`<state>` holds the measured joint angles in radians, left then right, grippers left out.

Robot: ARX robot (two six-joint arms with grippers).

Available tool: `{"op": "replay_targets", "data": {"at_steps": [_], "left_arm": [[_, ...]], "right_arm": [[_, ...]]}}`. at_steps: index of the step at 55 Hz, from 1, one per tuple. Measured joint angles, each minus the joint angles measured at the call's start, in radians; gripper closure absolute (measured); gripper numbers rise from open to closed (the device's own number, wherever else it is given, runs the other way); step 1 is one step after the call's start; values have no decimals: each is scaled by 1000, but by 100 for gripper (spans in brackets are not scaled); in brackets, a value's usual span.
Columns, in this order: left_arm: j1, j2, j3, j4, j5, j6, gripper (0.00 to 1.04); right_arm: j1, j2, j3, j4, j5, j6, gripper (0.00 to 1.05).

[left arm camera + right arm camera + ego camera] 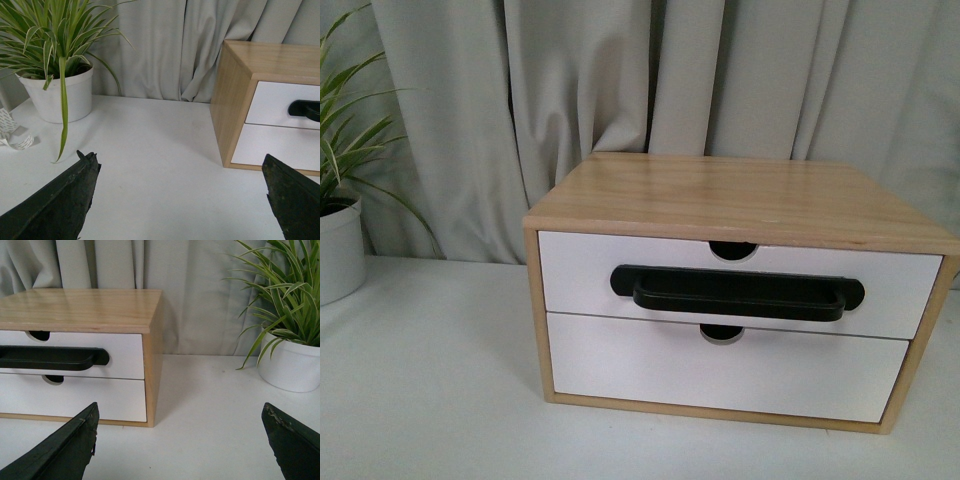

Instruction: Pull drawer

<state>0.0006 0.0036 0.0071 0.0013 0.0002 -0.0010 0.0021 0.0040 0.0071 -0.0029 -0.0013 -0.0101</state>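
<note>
White tabletop [430,380], matte, bearing every item listed.

Nearest: my left gripper [177,160], dark fingers spread wide, nothing between them, over bare table to the left of the cabinet. My right gripper [180,407], likewise spread wide and holding nothing, off the cabinet's right front corner. Neither touches anything.

Middle: one light-wood cabinet [720,195], two compartments stacked.
- Upper: the drawer [580,270], white front, long black bar handle [738,292], half-round notch in its top edge. It is closed, front flush with the frame; contents hidden.
- Lower: plain white drawer front [720,375], notch only, closed; contents hidden.

Further back, left of the cabinet: white pot [65,97] holding a striped-leaf plant [50,35], with a curled white strip [12,135] lying beside it. Right of the cabinet: second white pot [290,365], same kind of plant in it.

Rear: grey curtain [470,100], hanging in folds along the whole width.
</note>
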Motion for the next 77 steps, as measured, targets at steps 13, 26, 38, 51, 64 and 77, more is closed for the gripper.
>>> {"op": "replay_targets", "data": {"at_steps": [13, 26, 38, 51, 64, 77], "left_arm": [[0, 0, 0, 0, 0, 0, 6], [0, 0, 0, 0, 0, 0, 6], [0, 0, 0, 0, 0, 0, 6], [0, 0, 0, 0, 0, 0, 6], [0, 0, 0, 0, 0, 0, 6], [25, 22, 0, 48, 161, -8, 6]], "right_arm": [[0, 0, 0, 0, 0, 0, 9], [0, 0, 0, 0, 0, 0, 9], [0, 0, 0, 0, 0, 0, 9], [0, 0, 0, 0, 0, 0, 9], [0, 0, 0, 0, 0, 0, 9], [-82, 88, 14, 27, -235, -79, 9]]}}
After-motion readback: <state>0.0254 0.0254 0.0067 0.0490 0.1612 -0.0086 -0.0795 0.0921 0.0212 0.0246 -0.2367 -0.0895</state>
